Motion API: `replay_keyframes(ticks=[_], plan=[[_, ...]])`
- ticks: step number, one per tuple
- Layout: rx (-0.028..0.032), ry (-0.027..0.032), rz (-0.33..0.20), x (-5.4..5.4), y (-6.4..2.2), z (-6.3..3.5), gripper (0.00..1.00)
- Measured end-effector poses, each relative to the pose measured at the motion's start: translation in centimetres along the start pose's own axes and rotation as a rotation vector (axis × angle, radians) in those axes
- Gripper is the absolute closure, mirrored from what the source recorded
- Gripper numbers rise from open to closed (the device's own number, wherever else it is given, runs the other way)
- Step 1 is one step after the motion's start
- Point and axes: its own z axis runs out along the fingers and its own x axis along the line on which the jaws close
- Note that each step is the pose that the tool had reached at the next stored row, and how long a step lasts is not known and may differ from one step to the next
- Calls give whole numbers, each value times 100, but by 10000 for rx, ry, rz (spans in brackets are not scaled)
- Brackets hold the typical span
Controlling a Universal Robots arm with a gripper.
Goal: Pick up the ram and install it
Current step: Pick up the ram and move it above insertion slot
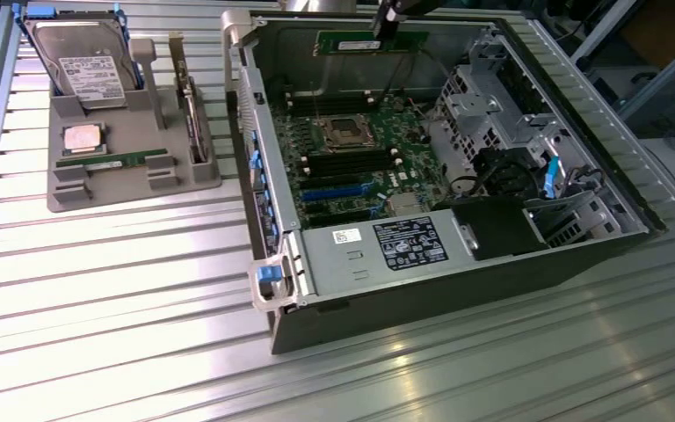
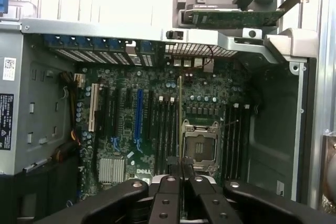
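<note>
My gripper [image 1: 386, 25] hangs over the far end of the open computer case [image 1: 314, 272], shut on a ram stick [image 1: 369, 42]: a long, thin green board held level above the motherboard [image 1: 355, 158]. In the wrist view the ram [image 2: 181, 119] shows edge-on as a thin line running out from between my fingertips, gripper [image 2: 181, 170]. It lies along the black memory slots [image 2: 165, 129] beside the CPU socket [image 2: 200, 148], above them and apart. A second ram stick [image 1: 112, 161] lies on the grey holder [image 1: 127, 189].
The grey holder at the exterior view's left also carries a hard drive [image 1: 80, 66], a silver CPU chip [image 1: 83, 138] and an expansion card [image 1: 197, 114] on edge. Inside the case are a power supply [image 1: 390, 246], a drive cage [image 1: 478, 97] and cables.
</note>
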Motion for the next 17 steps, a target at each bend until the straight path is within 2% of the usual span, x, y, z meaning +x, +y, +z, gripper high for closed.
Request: replay_keyframes(ticks=[3, 8, 13, 17], plan=[[4, -17, 210, 1, -12, 2, 88], [-6, -21, 256, 7, -116, -5, 88], [-41, -26, 295, 21, -340, -20, 88], [-54, -27, 305, 27, -434, -27, 88]])
